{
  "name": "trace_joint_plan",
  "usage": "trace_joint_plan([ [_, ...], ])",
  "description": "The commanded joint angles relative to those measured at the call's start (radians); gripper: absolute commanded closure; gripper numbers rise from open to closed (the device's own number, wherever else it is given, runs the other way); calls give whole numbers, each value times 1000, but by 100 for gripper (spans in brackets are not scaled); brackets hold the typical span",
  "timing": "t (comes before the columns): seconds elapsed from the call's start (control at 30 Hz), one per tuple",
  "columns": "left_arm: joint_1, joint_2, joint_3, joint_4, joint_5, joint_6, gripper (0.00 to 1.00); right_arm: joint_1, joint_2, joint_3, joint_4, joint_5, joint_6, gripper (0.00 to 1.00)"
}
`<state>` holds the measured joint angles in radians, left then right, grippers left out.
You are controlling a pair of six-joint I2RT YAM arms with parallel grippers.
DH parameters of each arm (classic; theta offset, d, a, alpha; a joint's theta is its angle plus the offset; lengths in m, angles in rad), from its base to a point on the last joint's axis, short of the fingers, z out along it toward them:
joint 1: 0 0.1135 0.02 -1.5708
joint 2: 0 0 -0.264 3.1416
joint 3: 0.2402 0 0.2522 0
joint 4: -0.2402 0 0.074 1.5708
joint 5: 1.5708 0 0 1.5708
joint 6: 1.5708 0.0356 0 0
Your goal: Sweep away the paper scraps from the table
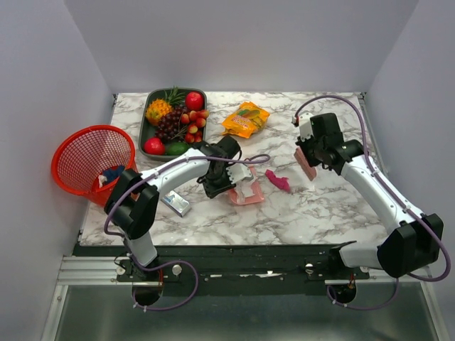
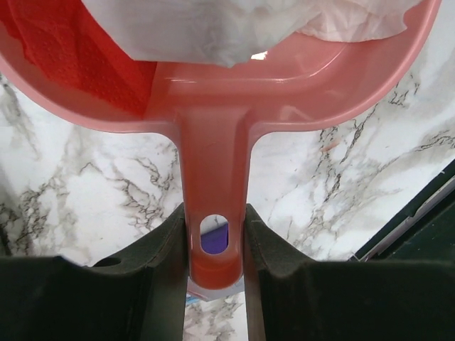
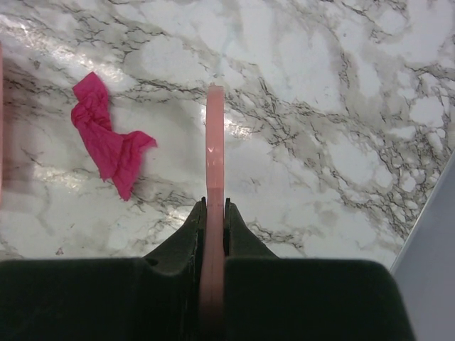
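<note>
My left gripper (image 2: 215,213) is shut on the handle of the pink dustpan (image 2: 213,99), which is held a little above the table's middle (image 1: 247,190). The pan holds white crumpled paper (image 2: 213,28) and a red scrap (image 2: 78,64). My left gripper in the top view (image 1: 226,185) sits just left of the pan. A magenta paper scrap (image 1: 278,180) lies on the marble table (image 1: 320,213) just right of the pan; it also shows in the right wrist view (image 3: 106,138). My right gripper (image 3: 215,206) is shut on a thin pink sweeper blade (image 3: 215,135), right of the scrap (image 1: 307,163).
A red mesh basket (image 1: 82,153) stands off the table's left edge with a blue piece (image 1: 111,174) inside. A dark fruit tray (image 1: 149,114) and an orange snack bag (image 1: 245,118) lie at the back. A small silver packet (image 1: 175,203) lies under my left arm.
</note>
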<state>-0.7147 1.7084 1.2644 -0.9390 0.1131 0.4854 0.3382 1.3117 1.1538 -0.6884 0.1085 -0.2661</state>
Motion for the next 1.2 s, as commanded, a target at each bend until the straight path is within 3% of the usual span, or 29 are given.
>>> trace_joint_plan([
  [0.0, 3, 36, 119, -128, -58, -24, 100, -5, 35, 4, 52, 103, -5, 99],
  [0.23, 1, 132, 176, -199, -135, -8, 100, -4, 101, -20, 62, -9, 88, 100],
  [0.37, -6, 203, 234, -208, -141, -5, 100, -4, 133, -25, 64, -177, 163, 99],
  [0.73, -54, 361, 420, -141, -27, -13, 100, -1, 178, -22, 150, -443, 401, 100],
  [0.93, -39, 346, 429, -136, 8, -18, 100, -2, 158, 23, 124, -334, 354, 99],
  [1.17, -3, 225, 247, -9, 46, -10, 100, -7, 69, 54, 61, -115, 185, 100],
])
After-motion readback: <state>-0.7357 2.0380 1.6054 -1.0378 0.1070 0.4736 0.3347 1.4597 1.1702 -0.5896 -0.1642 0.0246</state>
